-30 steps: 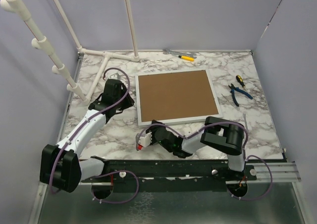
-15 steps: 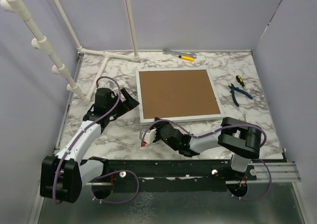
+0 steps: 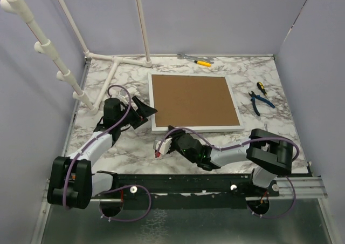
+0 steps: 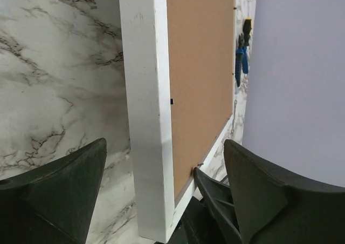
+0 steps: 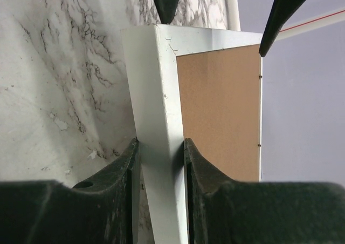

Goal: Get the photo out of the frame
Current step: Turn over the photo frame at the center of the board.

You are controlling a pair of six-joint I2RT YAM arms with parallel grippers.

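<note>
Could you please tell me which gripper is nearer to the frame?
Right. The right gripper is clamped on the near-left corner of the frame; the left gripper stands open beside its left edge.

Free marble [image 3: 269, 133] right of frame [image 3: 215, 128], short of pliers [image 3: 259, 102] and screwdriver [image 3: 262, 88]; left edge crowded (left gripper [image 3: 146, 114], pipe stand [image 3: 105, 82]).

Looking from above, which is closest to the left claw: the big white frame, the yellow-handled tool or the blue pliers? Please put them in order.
1. the frame, right beside the left gripper, which sits at its left edge.
2. the yellow-handled tool, at the far back.
3. the blue pliers, far over on the right side.
</note>
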